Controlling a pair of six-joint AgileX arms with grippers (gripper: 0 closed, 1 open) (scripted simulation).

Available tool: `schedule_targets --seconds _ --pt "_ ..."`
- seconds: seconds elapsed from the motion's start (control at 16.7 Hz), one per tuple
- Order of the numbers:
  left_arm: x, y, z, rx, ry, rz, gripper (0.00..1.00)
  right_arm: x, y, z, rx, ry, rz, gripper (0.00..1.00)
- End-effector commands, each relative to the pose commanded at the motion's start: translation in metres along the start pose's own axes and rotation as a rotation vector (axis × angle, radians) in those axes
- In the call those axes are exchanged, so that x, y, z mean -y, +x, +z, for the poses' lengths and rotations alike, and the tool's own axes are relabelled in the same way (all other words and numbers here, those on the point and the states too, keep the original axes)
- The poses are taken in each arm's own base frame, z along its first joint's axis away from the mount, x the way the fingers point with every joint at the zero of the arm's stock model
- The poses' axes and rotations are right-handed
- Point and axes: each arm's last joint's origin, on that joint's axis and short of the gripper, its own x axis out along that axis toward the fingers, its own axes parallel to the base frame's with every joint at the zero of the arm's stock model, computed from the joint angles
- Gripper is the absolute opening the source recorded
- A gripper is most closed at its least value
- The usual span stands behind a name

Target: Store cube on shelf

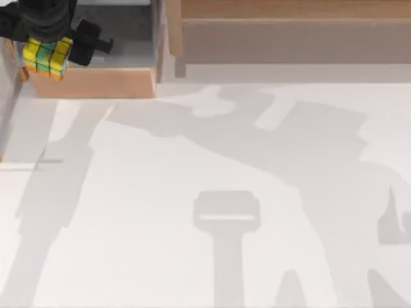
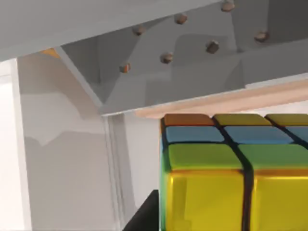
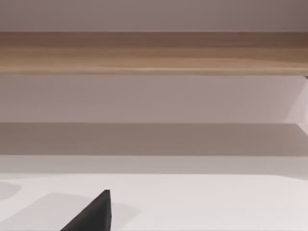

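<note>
The cube (image 1: 46,56), yellow tiles with some green, hangs at the top view's far left corner with my left gripper (image 1: 50,48) shut on it. It is over the front frame of a grey-lined box. In the left wrist view the cube (image 2: 231,178) is close up, showing yellow, green, blue and orange tiles, with a black finger (image 2: 144,216) beside it. The shelf (image 1: 289,9), a tan top board with open space under it, runs along the back right, apart from the cube. My right gripper (image 3: 94,214) is a dark tip low before the shelf (image 3: 154,53).
The grey-lined box (image 1: 96,82) with its light-wood frame stands at the back left, just left of the shelf. Its grey inner walls (image 2: 192,72) carry several bolt heads. Arm shadows lie across the white table (image 1: 205,256).
</note>
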Motion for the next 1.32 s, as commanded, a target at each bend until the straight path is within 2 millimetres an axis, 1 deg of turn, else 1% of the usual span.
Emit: schedule_targets --seconds 0.18,0.36,0.48,0.66,0.78,0.96,1.14,1.32 --pt "0.077 0.003 -0.01 0.1 0.121 0.013 0.0 0.0 0.0 0.0 0.0 0.0 0.0 1.0" --pt "0.149 0.006 -0.027 0.227 0.207 0.02 0.0 0.0 0.0 0.0 0.0 0.0 0.0 1.0" --pt "0.191 0.008 -0.04 0.324 0.235 0.021 0.0 0.0 0.0 0.0 0.0 0.0 0.0 1.0" --pt "0.238 0.009 -0.052 0.496 0.216 0.018 0.0 0.0 0.0 0.0 0.0 0.0 0.0 1.0" --pt "0.262 0.006 -0.055 0.62 0.168 0.011 0.0 0.0 0.0 0.0 0.0 0.0 0.0 1.0" --pt "0.285 0.0 -0.053 0.805 0.05 -0.003 0.0 0.0 0.0 0.0 0.0 0.0 0.0 1.0" --pt "0.296 -0.008 -0.046 0.972 -0.096 -0.016 0.0 0.0 0.0 0.0 0.0 0.0 0.0 1.0" --pt "0.298 -0.014 -0.037 1.108 -0.241 -0.024 0.0 0.0 0.0 0.0 0.0 0.0 0.0 1.0"
